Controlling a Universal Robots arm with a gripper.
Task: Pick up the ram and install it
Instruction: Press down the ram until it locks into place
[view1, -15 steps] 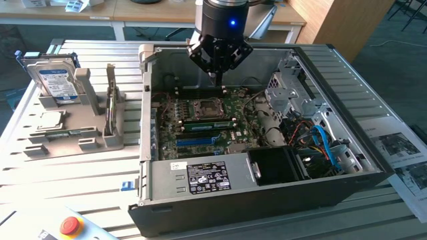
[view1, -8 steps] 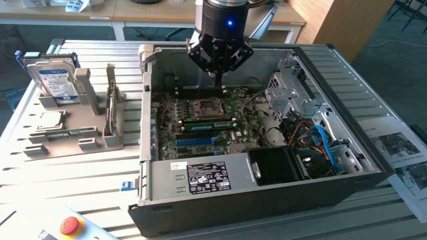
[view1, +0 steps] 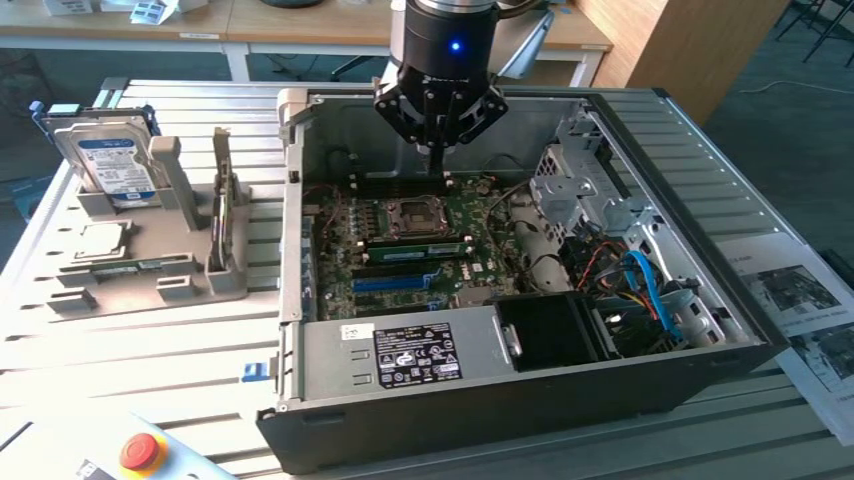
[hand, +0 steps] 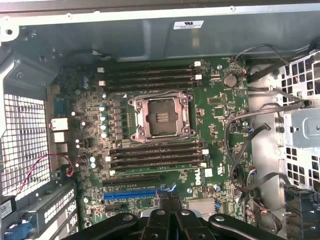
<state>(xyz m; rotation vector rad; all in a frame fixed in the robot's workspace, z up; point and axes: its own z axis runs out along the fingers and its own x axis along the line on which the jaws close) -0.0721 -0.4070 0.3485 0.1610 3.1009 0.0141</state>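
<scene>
on the exterior view's left, the ram (view1: 222, 200) stands on edge in a grey holder (view1: 134, 270), beside a hard drive (view1: 114, 165). to its right, the gripper (view1: 438, 150) hangs clenched and empty over the motherboard (view1: 400, 235) inside the open computer case (view1: 534, 300).

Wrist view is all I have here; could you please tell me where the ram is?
Observer: A ram stands upright in the grey holder, on the exterior view's left of the case.
Operator: Is the hand carrying anything?
Observer: No; the hand is shut with nothing in it, over the board.
Operator: What else sits in the holder?
Observer: A hard drive and a processor.
</scene>
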